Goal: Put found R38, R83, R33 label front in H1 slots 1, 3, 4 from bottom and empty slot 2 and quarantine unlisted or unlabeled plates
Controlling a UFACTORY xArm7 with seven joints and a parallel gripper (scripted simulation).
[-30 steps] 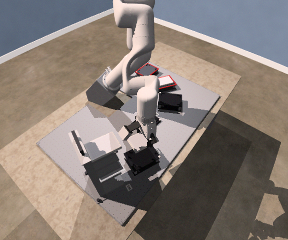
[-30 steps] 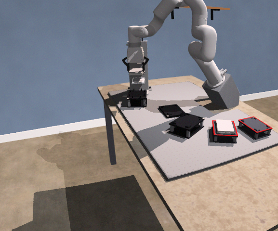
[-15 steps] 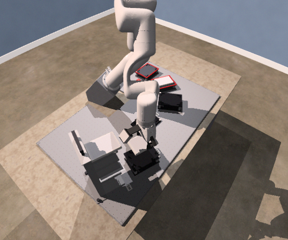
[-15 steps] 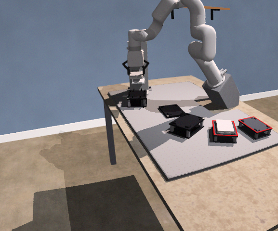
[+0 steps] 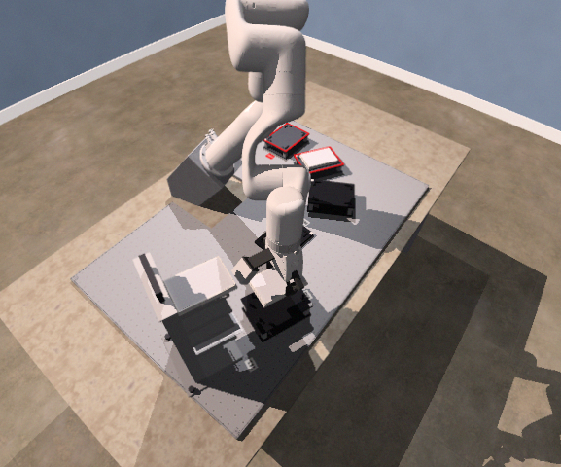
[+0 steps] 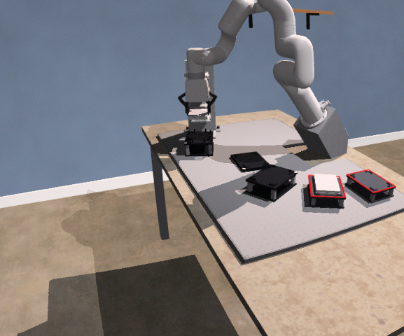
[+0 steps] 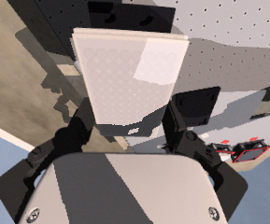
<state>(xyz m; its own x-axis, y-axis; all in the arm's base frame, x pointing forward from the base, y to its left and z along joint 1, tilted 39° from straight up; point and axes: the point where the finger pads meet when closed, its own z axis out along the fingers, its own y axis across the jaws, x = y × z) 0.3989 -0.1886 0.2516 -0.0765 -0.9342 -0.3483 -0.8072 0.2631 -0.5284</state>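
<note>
My gripper (image 5: pixel 270 287) is shut on a white well plate (image 5: pixel 266 290) across its width and holds it a little above a black raised nest (image 5: pixel 276 312) next to the plate hotel H1 (image 5: pixel 194 306). In the wrist view the plate (image 7: pixel 130 84) reaches out ahead of the fingers, well side towards the camera. In the exterior view the gripper (image 6: pixel 197 112) holds the plate (image 6: pixel 197 111) above the same nest (image 6: pixel 198 143). The hotel has a white roof and dark shelves; a pale plate edge (image 5: pixel 216 344) shows in a lower slot. I cannot read any label.
Two red-edged quarantine nests stand at the far end: one (image 6: pixel 370 184) is empty, the other (image 6: pixel 325 185) carries a white plate. A black raised nest (image 6: pixel 271 179) and a flat black nest (image 6: pixel 248 160) lie between them and the gripper. The arm's base (image 6: pixel 321 134) stands behind.
</note>
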